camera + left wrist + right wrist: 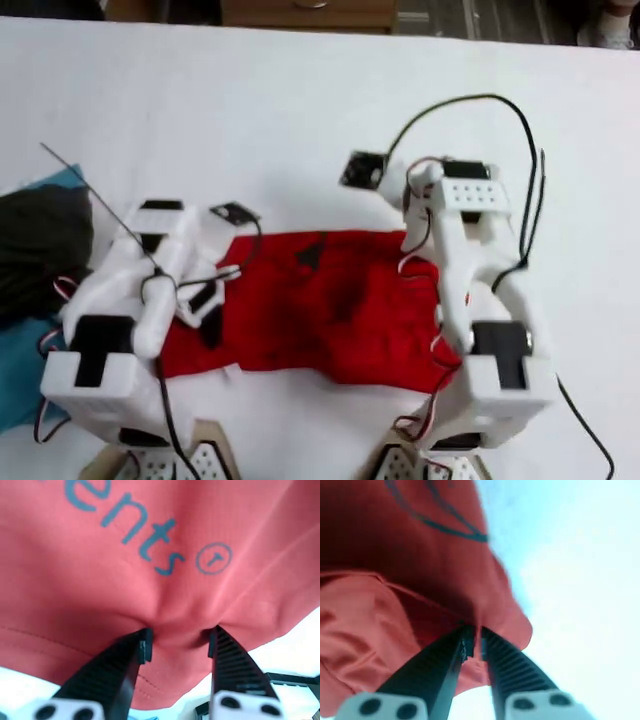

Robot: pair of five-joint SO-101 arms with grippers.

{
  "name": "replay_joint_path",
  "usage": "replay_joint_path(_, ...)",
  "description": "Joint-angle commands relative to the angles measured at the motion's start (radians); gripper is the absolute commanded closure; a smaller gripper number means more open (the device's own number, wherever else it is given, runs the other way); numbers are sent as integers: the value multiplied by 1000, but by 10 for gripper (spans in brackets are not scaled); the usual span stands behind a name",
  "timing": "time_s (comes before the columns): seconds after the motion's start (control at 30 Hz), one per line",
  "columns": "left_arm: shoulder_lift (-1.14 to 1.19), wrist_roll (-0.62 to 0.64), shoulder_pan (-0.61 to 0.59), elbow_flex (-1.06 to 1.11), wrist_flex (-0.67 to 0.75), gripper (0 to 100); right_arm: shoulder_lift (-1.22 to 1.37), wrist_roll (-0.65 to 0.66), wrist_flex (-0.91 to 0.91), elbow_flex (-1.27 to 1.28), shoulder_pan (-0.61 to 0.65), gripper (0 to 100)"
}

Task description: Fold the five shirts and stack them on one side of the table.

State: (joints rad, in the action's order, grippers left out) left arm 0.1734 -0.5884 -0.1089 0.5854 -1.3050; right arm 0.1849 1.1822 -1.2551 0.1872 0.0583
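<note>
High view: red shirt (320, 300) lies on the white worktop (300, 90), long axis running side to side btwn the two arms. Left arm is over the shirt's end nearest the pile (40, 250) of dark and blue cloth. Right arm is over the opposite end, toward the far edge.

Left wrist view: left gripper (179, 639) is released, fingers spread and pressed into the shirt w/ a pucker of cloth bunched btwn them, hem just behind. Nothing pinched yet.

Right wrist view: right gripper (475, 639) looks clenched on a fold at the shirt's edge, bare worktop just beside it.

Judgement: each arm has one end of the long axis, so the next move prob. needs the left to close first. A lift on the right grip alone would likely drag the shirt askew. Left arm is nearer the pile, so stacking suits that side.
</note>
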Motion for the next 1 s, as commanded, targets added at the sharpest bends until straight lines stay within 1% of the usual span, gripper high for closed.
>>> replay_joint_path(0.0,3,5,6,-8,2,785,7,-63,-67,-150,-8,829)
replay_joint_path(0.07,3,5,8,-10,2,785,-10,-75,-137,-216,-8,819)
replay_joint_path(0.2,3,5,8,-16,2,785,-73,-80,-309,-239,4,858)
replay_joint_path(0.27,3,3,9,-16,2,785,-113,-80,-386,-189,24,887)
replay_joint_path(0.33,3,2,11,-16,3,785,-173,-80,-406,-77,36,914)
replay_joint_path(0.4,3,2,12,-18,8,785,-246,-77,-357,74,51,933)
replay_joint_path(0.53,3,0,14,-18,8,785,-372,-81,-122,347,90,937)
replay_joint_path(0.6,3,0,14,-18,8,785,-389,-127,-16,428,130,937)
replay_joint_path(0.67,5,0,14,-18,8,785,-378,-203,56,462,179,937)
replay_joint_path(0.77,5,0,14,-18,6,785,-343,-275,117,460,259,937)
replay_joint_path(0.87,5,0,14,-16,3,785,-305,-325,157,427,325,937)
replay_joint_path(0.97,5,2,12,-13,2,785,-257,-342,189,387,338,937)
